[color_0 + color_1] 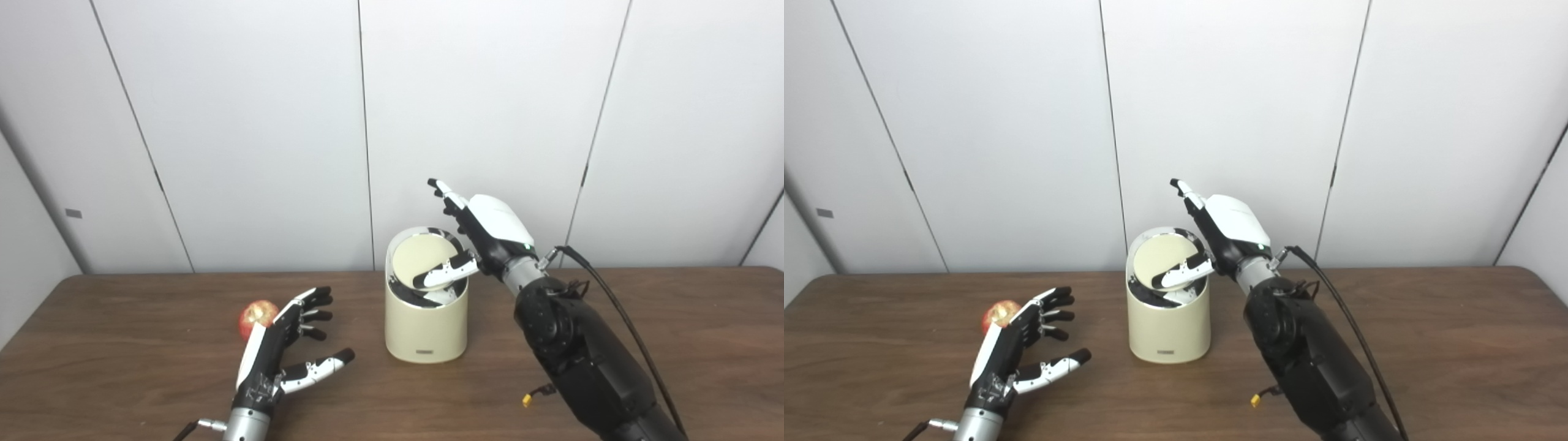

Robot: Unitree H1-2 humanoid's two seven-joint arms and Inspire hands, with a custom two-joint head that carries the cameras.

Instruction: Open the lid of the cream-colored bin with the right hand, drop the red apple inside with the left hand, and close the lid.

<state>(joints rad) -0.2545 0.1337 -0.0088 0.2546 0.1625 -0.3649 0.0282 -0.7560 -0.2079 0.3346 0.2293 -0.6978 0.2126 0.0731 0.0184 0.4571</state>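
The cream-colored bin stands at the table's middle. Its round lid is tilted, the near edge sunk into the chrome rim. My right hand hovers over the bin's right rim, open, fingers stretched up and back, while its thumb lies across the lid and presses on it. The red apple rests on the table left of the bin. My left hand is open just right of the apple, fingers spread, its back hiding part of the fruit; I cannot tell whether they touch.
The brown wooden table runs the full width, with white wall panels close behind it. A black cable loops from my right wrist down along the forearm. A small yellow connector dangles beneath that arm.
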